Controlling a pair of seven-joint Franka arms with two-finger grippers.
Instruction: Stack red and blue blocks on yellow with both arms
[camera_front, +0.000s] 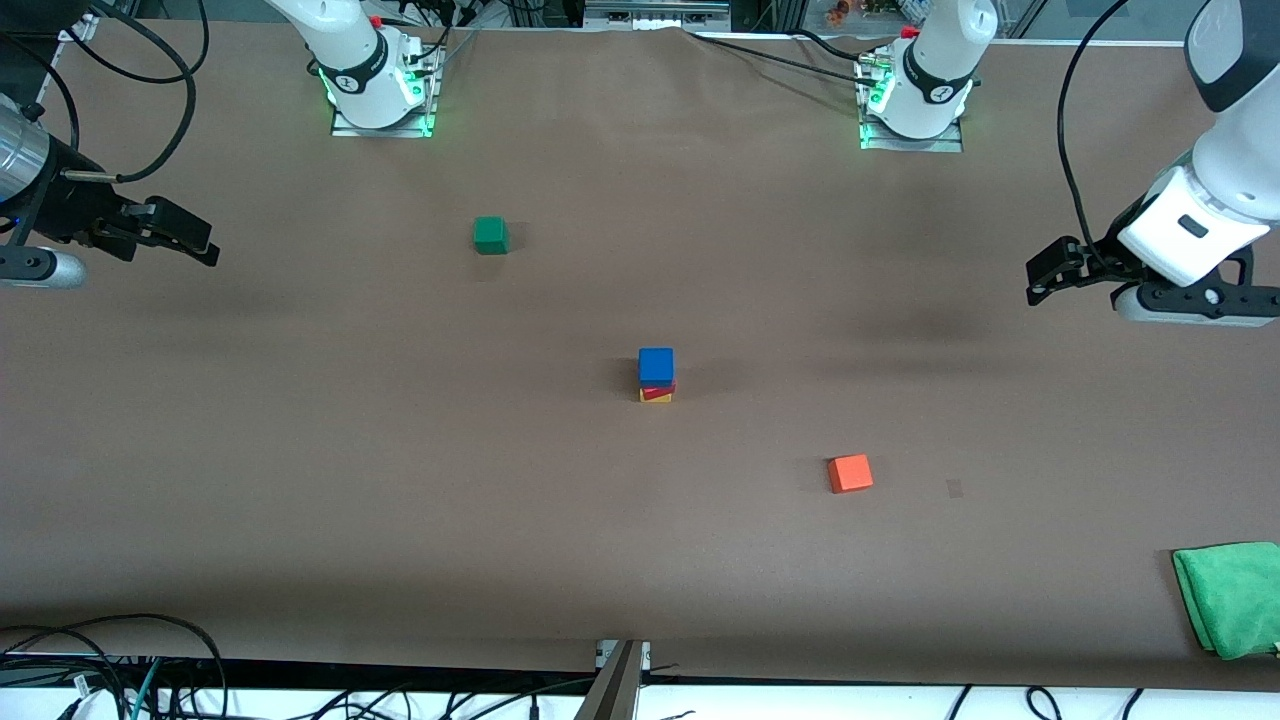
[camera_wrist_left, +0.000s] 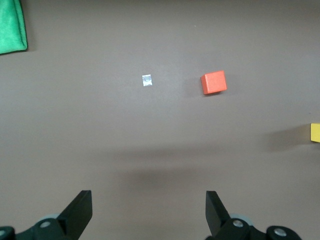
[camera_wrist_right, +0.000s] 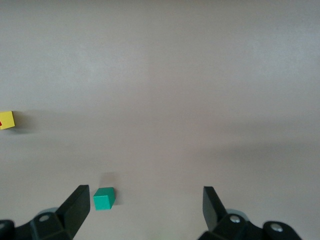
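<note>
Front view: small matte blue cube (camera_front: 656, 364) tops deep red cube (camera_front: 660, 389) on bright-yellow cube (camera_front: 655, 397) mid-bench; left gripper (camera_front: 1043, 274) at 3 o'clock still moves away and right gripper (camera_front: 195, 240) at 9 o'clock waits, both with jaws wide, empty.

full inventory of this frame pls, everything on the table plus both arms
blue block: 1, bright blue, top of the stack at mid-table
red block: 1, deep red, under the blue one, on the yellow one, turned a little askew
yellow block: 1, bright yellow, bottom of the stack, on the table
green cube: 1, green, alone, farther from the front camera than the stack, toward the right arm's end
orange cube: 1, orange, alone, nearer the front camera than the stack, toward the left arm's end
green cloth: 1, green, folded, at the table's edge at the left arm's end
table: 1, brown
left gripper: 1, black, open, empty, over the left arm's end, still moving back
right gripper: 1, black, open, empty, over the right arm's end, waiting
</note>
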